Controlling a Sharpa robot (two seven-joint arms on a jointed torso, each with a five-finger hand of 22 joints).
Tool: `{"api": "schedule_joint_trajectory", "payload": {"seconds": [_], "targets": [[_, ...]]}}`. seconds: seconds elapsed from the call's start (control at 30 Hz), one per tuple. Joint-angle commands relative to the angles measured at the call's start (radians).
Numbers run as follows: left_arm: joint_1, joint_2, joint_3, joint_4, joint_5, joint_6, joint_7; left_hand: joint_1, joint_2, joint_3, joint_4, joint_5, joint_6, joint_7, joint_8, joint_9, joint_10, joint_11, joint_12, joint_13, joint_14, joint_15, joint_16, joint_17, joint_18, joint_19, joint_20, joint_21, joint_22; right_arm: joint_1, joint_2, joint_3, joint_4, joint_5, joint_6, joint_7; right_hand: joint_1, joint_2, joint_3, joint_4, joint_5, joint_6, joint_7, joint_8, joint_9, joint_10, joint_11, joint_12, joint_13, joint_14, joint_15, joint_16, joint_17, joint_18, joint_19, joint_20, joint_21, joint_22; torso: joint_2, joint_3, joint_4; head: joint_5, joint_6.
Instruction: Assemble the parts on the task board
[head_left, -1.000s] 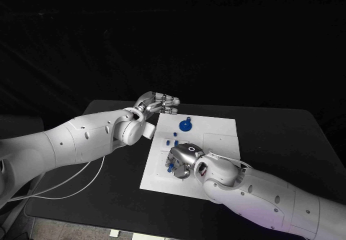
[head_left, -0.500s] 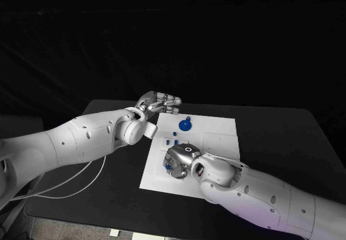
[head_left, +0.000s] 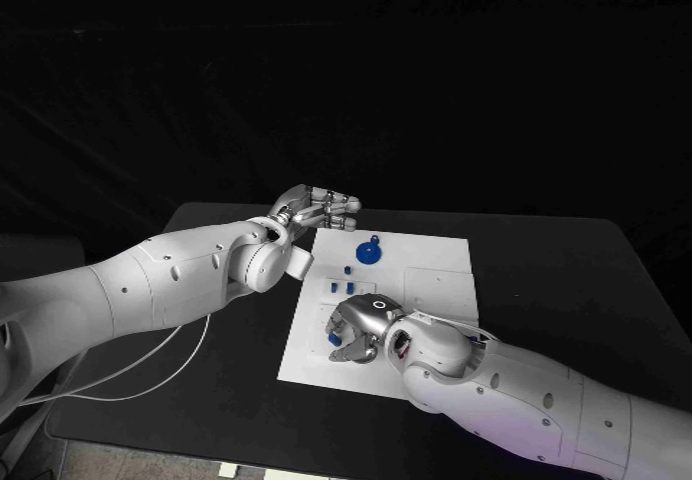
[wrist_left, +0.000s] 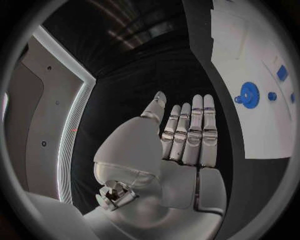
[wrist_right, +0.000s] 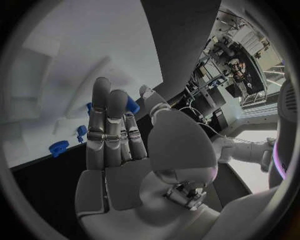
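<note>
a black bench (head_left: 577, 270) stood against a dark backdrop, with bare surface open all around the white task board (head_left: 433, 262) at its middle; the board's far part lay uncovered, while its near-left part sat under the right hand (head_left: 356, 328); the left hand (head_left: 320, 209) hovered over the bench just beyond the board's far-left corner, off the plate, its fingers straight and side by side with the thumb apart, holding nothing, as the left wrist view (wrist_left: 181, 145) showed; a round blue part (head_left: 371, 252) lay on the far half of the board, well apart from both hands; small blue parts (head_left: 340, 285) lay in a short row between that disc and the right hand; the right hand pressed low over the board's near-left area, and in the right wrist view (wrist_right: 119, 140) a blue part (wrist_right: 132, 105) sat between its thumb and fingertips, though i cannot tell whether it was truly pinched; compared with a second earlier, the right hand had slid a little toward the board's near edge; the left hand had kept its place.
</note>
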Motion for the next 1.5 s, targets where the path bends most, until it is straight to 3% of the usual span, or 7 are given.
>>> {"api": "schedule_joint_trajectory", "payload": {"seconds": [0.03, 0.2, 0.5, 0.83, 1.07, 1.23, 1.5], "targets": [[0.001, 0.001, 0.001, -0.002, 0.004, 0.015, 0.007, -0.012, 0.000, -0.003, 0.004, -0.002, -0.005, 0.000, 0.004, 0.001, -0.001, 0.002, 0.005, 0.000, -0.005, 0.000, 0.000, 0.000, -0.008, 0.000, 0.006, -0.004, -0.001, -0.001, -0.006, 0.000, 0.005, 0.030, -0.048, 0.029, 0.036, -0.012, -0.033, 0.040, 0.007, -0.025, 0.008, -0.005, -0.001, -0.031, 0.009, -0.001, -0.002, -0.010, 0.008, -0.007, -0.008, -0.010, 0.005, 0.008, -0.013, -0.014, 0.000, -0.0002, 0.0005, 0.000, -0.001], [0.001, -0.001, 0.001, -0.004, 0.005, 0.017, 0.005, -0.012, 0.000, -0.003, 0.004, -0.002, -0.005, 0.000, 0.004, 0.001, -0.001, 0.002, 0.005, 0.000, -0.005, 0.000, 0.000, 0.000, -0.008, 0.000, 0.006, -0.004, -0.001, 0.000, -0.023, 0.000, 0.017, 0.041, -0.071, 0.036, 0.079, -0.041, -0.055, 0.122, 0.015, -0.055, 0.015, -0.006, -0.002, -0.066, 0.021, 0.005, -0.003, -0.022, 0.020, -0.012, -0.025, 0.000, 0.009, 0.019, -0.035, -0.046, 0.000, -0.0004, 0.0022, 0.000, -0.003], [0.001, 0.000, 0.001, -0.016, 0.005, 0.020, 0.003, -0.013, -0.001, -0.004, 0.005, -0.002, -0.007, 0.000, 0.004, 0.001, -0.003, 0.003, 0.005, 0.000, -0.006, 0.001, 0.000, 0.000, -0.008, -0.001, 0.007, -0.004, -0.002, 0.002, -0.054, 0.022, 0.047, 0.110, -0.127, 0.078, 0.089, -0.040, -0.054, 0.134, 0.016, -0.066, 0.014, -0.007, -0.003, -0.061, 0.021, 0.006, -0.003, -0.021, 0.020, -0.008, -0.029, 0.003, 0.016, 0.018, -0.037, -0.056, -0.001, 0.0009, -0.0025, 0.002, 0.001], [0.001, -0.008, 0.001, -0.017, 0.007, 0.022, 0.004, -0.013, -0.001, -0.004, 0.005, -0.002, -0.007, 0.000, 0.004, 0.001, -0.003, 0.003, 0.005, 0.000, -0.006, 0.001, 0.000, 0.000, -0.008, -0.001, 0.007, -0.004, -0.002, 0.010, -0.195, 0.120, 0.142, 0.347, -0.104, 0.124, 0.024, 0.033, -0.019, 0.043, 0.005, -0.023, 0.017, -0.005, -0.001, 0.082, -0.005, 0.010, -0.002, -0.020, 0.004, 0.002, -0.019, -0.005, 0.010, 0.005, -0.021, -0.046, -0.002, -0.0013, -0.0040, -0.010, 0.010], [0.000, -0.027, 0.001, 0.001, 0.008, 0.023, 0.005, -0.010, -0.001, -0.005, 0.005, -0.002, -0.005, -0.001, 0.005, 0.001, -0.001, 0.002, 0.005, 0.000, -0.005, 0.001, 0.000, 0.001, -0.008, -0.001, 0.007, -0.004, -0.002, 0.019, -0.312, 0.189, 0.178, 0.554, -0.042, 0.093, -0.074, 0.094, -0.054, 0.120, -0.008, 0.014, -0.011, -0.004, 0.003, 0.268, -0.072, 0.160, 0.065, -0.002, -0.037, 0.012, 0.001, -0.036, 0.028, -0.033, -0.008, -0.036, -0.003, -0.0020, -0.0116, -0.021, 0.019], [-0.002, -0.039, 0.001, 0.014, 0.010, 0.025, 0.004, -0.011, -0.001, -0.005, 0.006, -0.002, -0.007, 0.000, 0.003, 0.001, -0.001, 0.002, 0.005, 0.000, -0.005, 0.000, 0.000, 0.001, -0.008, -0.001, 0.007, -0.004, -0.002, 0.020, -0.384, 0.212, 0.192, 0.612, 0.075, -0.013, -0.104, 0.132, -0.055, 0.108, -0.117, 0.048, -0.015, -0.005, 0.009, 0.098, -0.112, 0.775, 0.627, -0.013, -0.061, 0.127, 0.143, -0.071, 0.035, -0.061, 0.056, 0.014, -0.005, -0.0051, -0.0143, -0.022, 0.012], [-0.005, -0.057, 0.001, 0.028, 0.011, 0.035, 0.014, -0.024, -0.008, -0.014, 0.013, -0.005, -0.010, 0.001, 0.005, 0.001, -0.003, 0.003, 0.005, 0.000, -0.008, 0.002, -0.001, 0.001, -0.009, -0.002, 0.008, -0.005, -0.002, 0.020, -0.444, 0.222, 0.194, 0.586, 0.222, -0.238, -0.133, 0.148, 0.037, 0.108, -0.129, 0.090, -0.044, -0.005, 0.037, 0.202, -0.114, 0.993, 0.953, 0.000, -0.058, 0.211, 0.356, -0.058, 0.018, -0.061, 0.132, 0.111, -0.005, -0.0038, -0.0139, -0.024, 0.005]]}}
